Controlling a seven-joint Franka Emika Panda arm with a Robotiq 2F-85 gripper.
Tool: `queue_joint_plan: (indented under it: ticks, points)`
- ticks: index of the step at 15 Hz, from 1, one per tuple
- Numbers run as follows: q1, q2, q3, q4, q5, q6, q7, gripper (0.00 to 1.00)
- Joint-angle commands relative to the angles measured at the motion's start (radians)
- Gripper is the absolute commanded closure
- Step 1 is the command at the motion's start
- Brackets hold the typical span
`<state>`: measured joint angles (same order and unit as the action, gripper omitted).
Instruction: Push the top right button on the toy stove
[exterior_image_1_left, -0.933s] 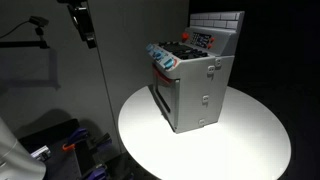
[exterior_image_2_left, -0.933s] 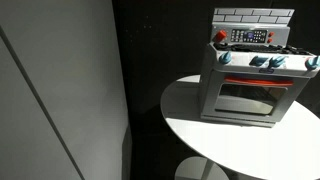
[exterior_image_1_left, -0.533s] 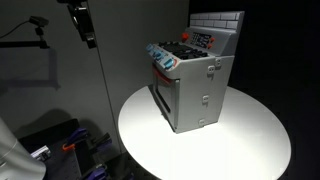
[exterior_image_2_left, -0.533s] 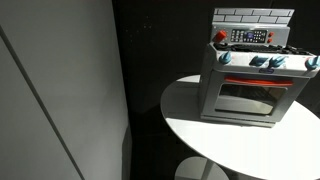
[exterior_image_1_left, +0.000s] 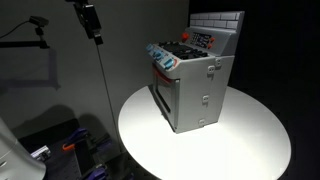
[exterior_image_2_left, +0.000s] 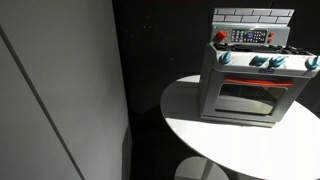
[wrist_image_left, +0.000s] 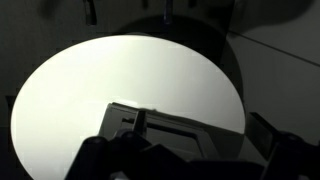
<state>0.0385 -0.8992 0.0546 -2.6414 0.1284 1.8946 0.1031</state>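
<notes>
The toy stove (exterior_image_1_left: 195, 85) is a small grey box with an oven door, a white tiled back panel and a red-and-black top with blue knobs. It stands on a round white table (exterior_image_1_left: 235, 150). Both also show in the other exterior view, the stove (exterior_image_2_left: 250, 85) on the table (exterior_image_2_left: 215, 135). A control strip with a red button (exterior_image_2_left: 221, 36) sits below the tiles. My gripper (exterior_image_1_left: 90, 20) hangs high, far from the stove. In the wrist view the stove (wrist_image_left: 160, 130) lies below the gripper (wrist_image_left: 195, 165), whose dark fingers stand wide apart with nothing between them.
A dark backdrop surrounds the table. A pale wall panel (exterior_image_2_left: 60, 90) fills one side. A camera on a stand (exterior_image_1_left: 38, 22) and floor clutter (exterior_image_1_left: 70, 145) lie beyond the table edge. A thin wall seam runs below the gripper.
In an exterior view my gripper has shifted slightly toward the stove. The stove and table have not moved.
</notes>
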Motion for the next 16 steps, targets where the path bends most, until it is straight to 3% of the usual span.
queue_joint_plan:
  ticks: [1, 9, 16]
  points:
    - [-0.020, 0.112, 0.026, 0.100, 0.003, 0.018, 0.052, 0.00]
    - [-0.068, 0.336, 0.060, 0.301, -0.027, 0.086, 0.175, 0.00]
    - [-0.105, 0.500, 0.060, 0.399, -0.131, 0.251, 0.218, 0.00]
